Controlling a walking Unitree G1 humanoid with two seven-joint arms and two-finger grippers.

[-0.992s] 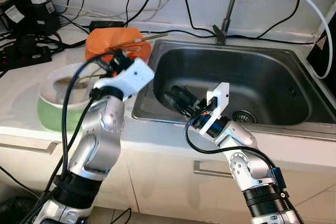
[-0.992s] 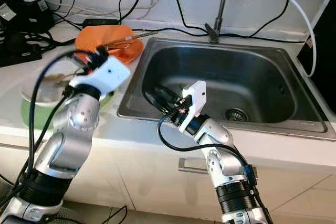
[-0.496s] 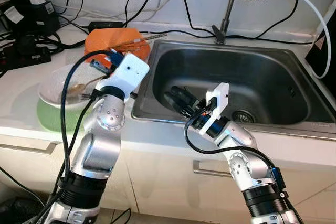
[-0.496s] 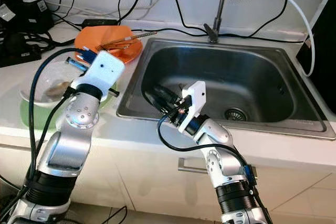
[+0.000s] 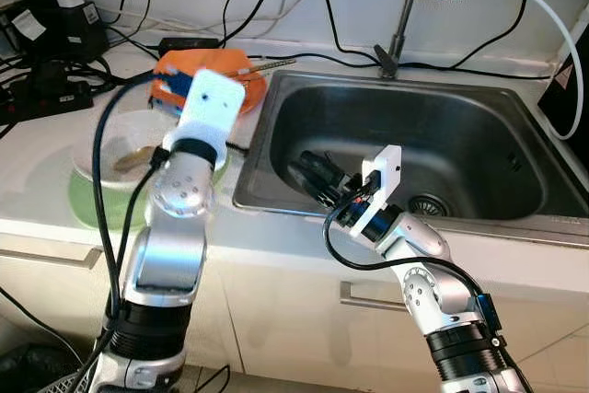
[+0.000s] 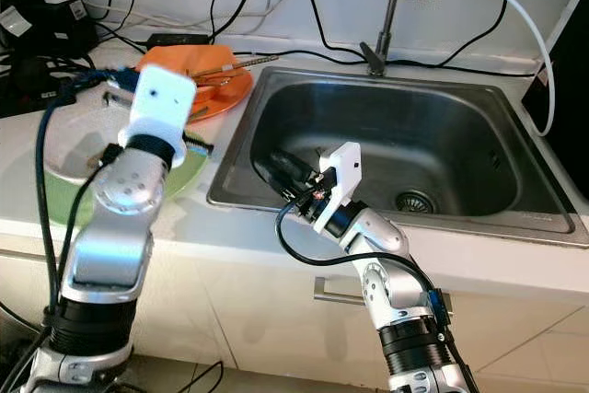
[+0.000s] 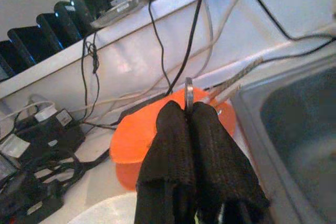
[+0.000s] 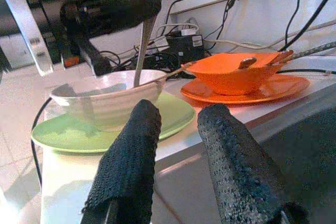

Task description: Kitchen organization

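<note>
My left gripper (image 8: 149, 3) is shut on a metal spoon (image 8: 143, 40), gripping its upper end above the white bowl (image 8: 113, 100). The spoon's lower end hangs inside that bowl. The bowl stands on a green plate (image 5: 87, 204) on the counter, left of the sink. In the left wrist view a thin metal edge of the spoon (image 7: 188, 88) shows between the closed fingers. Behind is an orange bowl (image 8: 231, 74) on an orange plate (image 8: 286, 85), holding chopsticks (image 5: 269, 63) and another spoon. My right gripper (image 8: 179, 113) is open and holds nothing, low at the sink's front left.
The steel sink (image 5: 479, 117) has a drain (image 5: 427, 203) and a faucet (image 5: 398, 34) at the back. Black power strips and adapters (image 5: 51, 39) with many cables crowd the back left of the counter. A white hose (image 5: 543, 6) runs at the right.
My left wrist has turned upright over the white bowl, keeping the spoon's upper end at about the same height. The right arm has not moved.
</note>
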